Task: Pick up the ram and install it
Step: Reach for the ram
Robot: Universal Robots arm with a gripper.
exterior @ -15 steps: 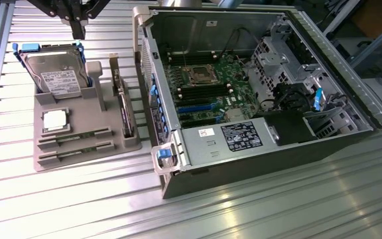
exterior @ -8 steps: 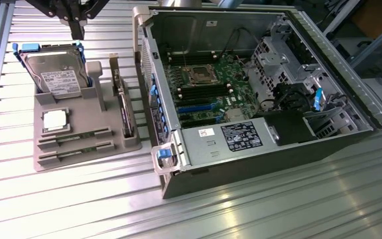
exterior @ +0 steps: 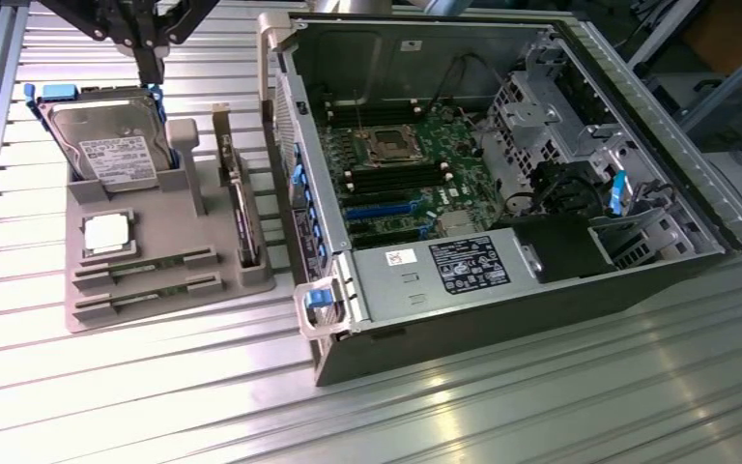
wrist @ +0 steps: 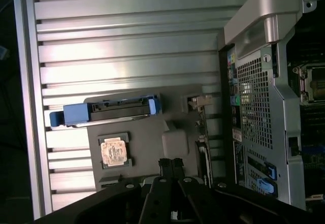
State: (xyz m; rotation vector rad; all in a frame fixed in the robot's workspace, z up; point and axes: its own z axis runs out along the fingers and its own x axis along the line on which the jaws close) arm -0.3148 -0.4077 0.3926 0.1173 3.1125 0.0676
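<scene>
The ram (exterior: 143, 264) lies as a slim dark stick in a long slot at the near end of the grey parts tray (exterior: 100, 319), with a second like stick (exterior: 148, 293) in the slot beside it. My gripper (exterior: 152, 68) hangs above the tray's far end, over the hard drive (exterior: 116, 145), well away from the ram. In the wrist view my gripper (wrist: 170, 164) has its two black fingertips pressed together with nothing between them, and the arm body hides the tray's ram slots. The open computer case (exterior: 500, 290) shows its motherboard (exterior: 410, 184) with long memory slots.
The tray also carries a square silver processor (exterior: 107, 235), seen too in the wrist view as the processor (wrist: 112, 151), and an upright expansion card (exterior: 240, 208). The hard drive in its blue carrier (wrist: 109, 109) stands on edge. The case wall (exterior: 297, 174) rises right beside the tray.
</scene>
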